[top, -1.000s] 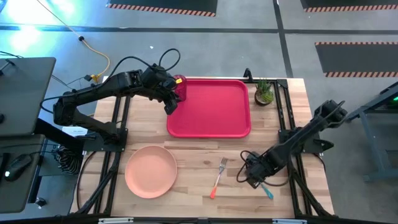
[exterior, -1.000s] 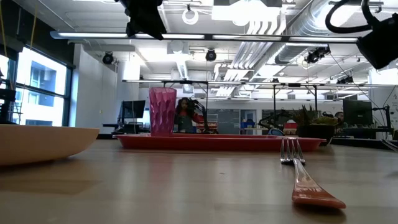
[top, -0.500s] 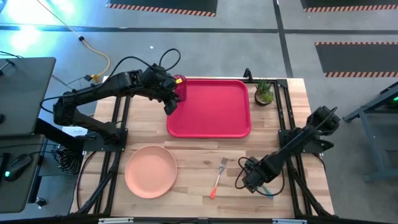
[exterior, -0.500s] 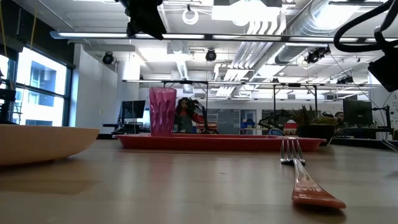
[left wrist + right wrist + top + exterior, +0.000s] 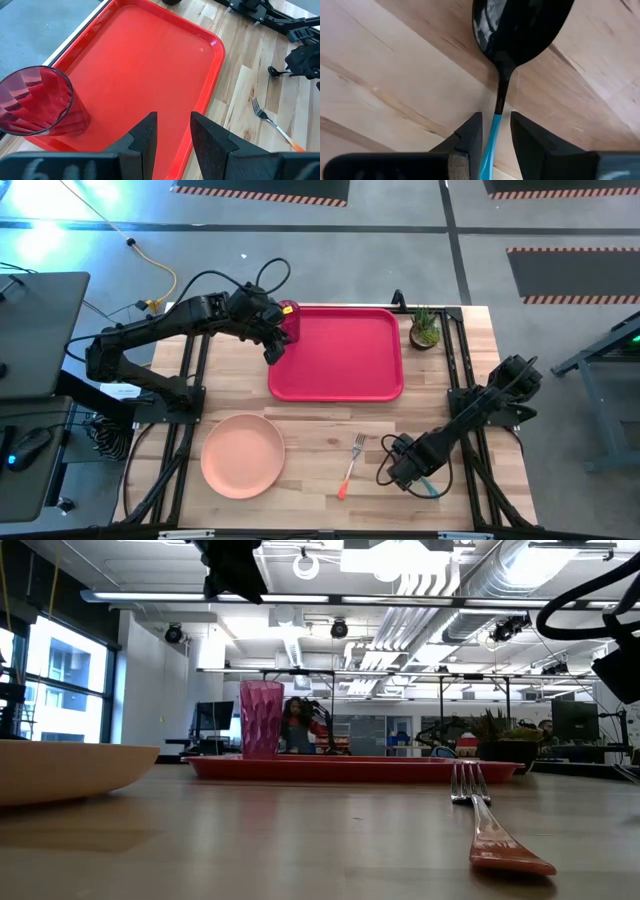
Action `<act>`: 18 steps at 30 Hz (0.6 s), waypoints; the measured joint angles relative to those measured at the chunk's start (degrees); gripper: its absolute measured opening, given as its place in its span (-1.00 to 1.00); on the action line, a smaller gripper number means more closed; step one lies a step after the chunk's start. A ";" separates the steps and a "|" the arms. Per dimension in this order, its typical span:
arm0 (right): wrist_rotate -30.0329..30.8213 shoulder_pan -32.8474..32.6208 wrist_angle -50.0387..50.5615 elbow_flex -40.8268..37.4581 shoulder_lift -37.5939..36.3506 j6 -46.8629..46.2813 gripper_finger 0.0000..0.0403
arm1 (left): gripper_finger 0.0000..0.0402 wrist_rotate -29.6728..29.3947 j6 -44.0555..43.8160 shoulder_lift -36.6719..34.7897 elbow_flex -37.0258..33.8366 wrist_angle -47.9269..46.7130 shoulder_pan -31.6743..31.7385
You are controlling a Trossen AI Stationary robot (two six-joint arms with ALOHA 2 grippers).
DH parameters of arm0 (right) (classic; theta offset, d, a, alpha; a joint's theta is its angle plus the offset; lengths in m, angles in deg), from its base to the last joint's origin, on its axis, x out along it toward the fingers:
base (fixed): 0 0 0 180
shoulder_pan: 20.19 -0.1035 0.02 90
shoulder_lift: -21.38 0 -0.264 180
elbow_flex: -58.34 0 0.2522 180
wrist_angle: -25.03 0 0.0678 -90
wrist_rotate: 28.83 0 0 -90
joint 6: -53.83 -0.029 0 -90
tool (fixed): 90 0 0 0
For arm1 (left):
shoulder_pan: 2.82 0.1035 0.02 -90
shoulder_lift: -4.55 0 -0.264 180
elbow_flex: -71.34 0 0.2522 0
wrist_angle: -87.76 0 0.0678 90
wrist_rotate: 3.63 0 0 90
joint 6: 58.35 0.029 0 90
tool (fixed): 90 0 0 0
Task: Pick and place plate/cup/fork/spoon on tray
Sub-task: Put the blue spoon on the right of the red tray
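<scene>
The dark-pink ribbed cup (image 5: 290,315) stands upright in the far left corner of the red tray (image 5: 340,370). My left gripper (image 5: 174,125) hangs above the tray's left rim, just near of the cup, open by a narrow gap and empty. The salmon-pink plate (image 5: 243,455) lies on the table at the near left. The fork (image 5: 350,465) lies near the middle of the near edge. The spoon (image 5: 515,30) lies flat at the near right. My right gripper (image 5: 496,125) is low over it and narrowly open. Its fingers stand on either side of the top of the light-blue handle (image 5: 492,135), with wood showing between.
A small green potted plant (image 5: 424,328) stands at the far right, beside the tray's far right corner. Bare wood lies between the tray's near rim and the plate and fork. Black frame rails run along the table's left and right sides.
My right gripper has come down toward the table and shifted slightly toward the near left, over the spoon. The spoon has stayed where it lay.
</scene>
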 joint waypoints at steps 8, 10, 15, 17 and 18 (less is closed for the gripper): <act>-0.31 0.05 -1.80 0.00 0.00 -1.08 -0.96 | -0.46 -0.02 0.00 0.00 0.00 0.00 0.00; -0.31 0.07 -1.90 0.00 0.00 -1.93 -0.96 | -0.46 -0.02 0.00 0.00 0.00 0.00 0.00; -0.33 0.07 -2.80 0.00 0.00 -4.05 -0.98 | -0.46 -0.02 0.00 0.00 0.00 0.00 0.00; -0.33 0.18 -3.85 0.00 0.00 -4.36 -0.98 | -0.46 -0.04 0.00 -0.01 0.00 0.00 0.00; -0.31 0.31 -4.27 0.00 -0.07 -4.96 -0.98 | -0.46 -0.04 0.00 0.00 0.00 0.00 0.00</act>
